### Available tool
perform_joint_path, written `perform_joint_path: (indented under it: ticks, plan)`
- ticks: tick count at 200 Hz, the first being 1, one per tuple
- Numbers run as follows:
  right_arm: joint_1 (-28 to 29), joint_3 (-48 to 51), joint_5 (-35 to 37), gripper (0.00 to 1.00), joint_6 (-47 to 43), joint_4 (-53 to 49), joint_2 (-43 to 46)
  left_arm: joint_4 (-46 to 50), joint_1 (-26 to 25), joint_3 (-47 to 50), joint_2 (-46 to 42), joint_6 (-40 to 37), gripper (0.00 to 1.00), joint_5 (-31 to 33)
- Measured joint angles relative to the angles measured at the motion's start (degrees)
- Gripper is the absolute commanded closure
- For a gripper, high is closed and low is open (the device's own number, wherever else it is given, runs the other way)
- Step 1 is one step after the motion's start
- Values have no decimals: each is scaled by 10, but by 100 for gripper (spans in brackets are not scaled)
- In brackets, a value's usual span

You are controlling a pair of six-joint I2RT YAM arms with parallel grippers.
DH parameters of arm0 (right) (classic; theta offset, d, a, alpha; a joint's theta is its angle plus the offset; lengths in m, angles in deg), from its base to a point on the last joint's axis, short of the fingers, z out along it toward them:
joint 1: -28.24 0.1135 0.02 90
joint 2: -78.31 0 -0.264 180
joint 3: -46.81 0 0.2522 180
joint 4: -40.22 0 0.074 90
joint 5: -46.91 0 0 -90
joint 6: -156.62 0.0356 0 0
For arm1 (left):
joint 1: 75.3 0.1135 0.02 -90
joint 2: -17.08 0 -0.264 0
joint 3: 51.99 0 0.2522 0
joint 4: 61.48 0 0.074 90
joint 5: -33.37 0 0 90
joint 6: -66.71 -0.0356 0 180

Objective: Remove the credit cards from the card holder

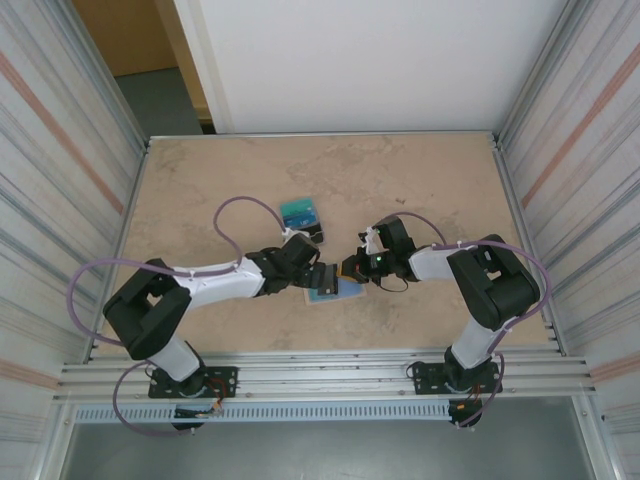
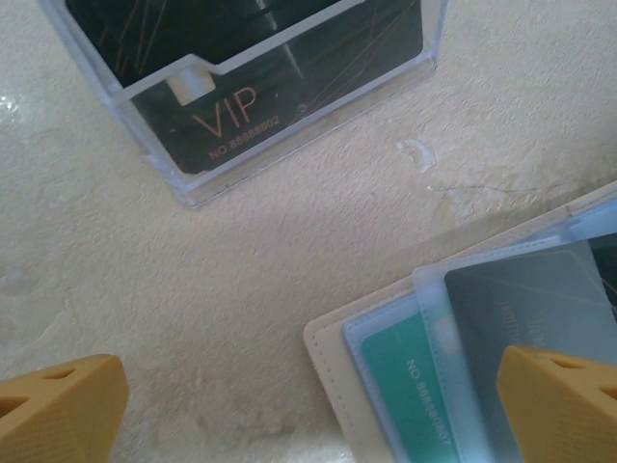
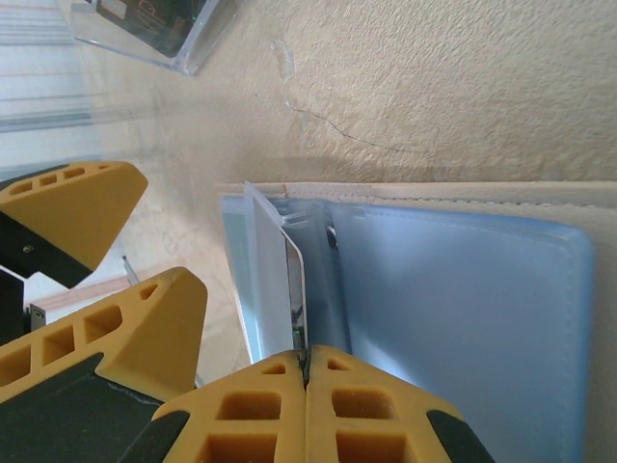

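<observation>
The card holder (image 1: 335, 292) lies open on the table between both grippers, showing its tan rim (image 2: 333, 357) and pale blue inner face (image 3: 453, 309). A teal credit card (image 2: 415, 386) and a dark grey one (image 2: 530, 309) sit in its translucent sleeves. My right gripper (image 3: 302, 362) is shut on the edge of a translucent sleeve, with a card (image 3: 294, 289) in it, that stands up from the holder. My left gripper (image 2: 308, 415) hangs open over the holder's corner, one yellow finger (image 2: 58, 405) above bare table and the other (image 2: 559, 405) above the sleeved cards.
A clear plastic box holding a black VIP card (image 2: 270, 87) lies just beyond the holder. Teal and blue cards (image 1: 299, 212) stand in the same box, behind the black one. Metal walls (image 1: 70, 150) enclose the table on the left and right.
</observation>
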Motion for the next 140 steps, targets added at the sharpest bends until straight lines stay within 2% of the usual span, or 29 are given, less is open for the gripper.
perform_joint_path:
  ticks: [82, 140]
  plan:
    - [3, 0, 1, 85, 7, 13, 0, -3, -1, 0, 35, 2, 1, -10]
    - [9, 3, -3, 83, 23, 52, -7, -4, -1, 2, 35, 5, 1, -10]
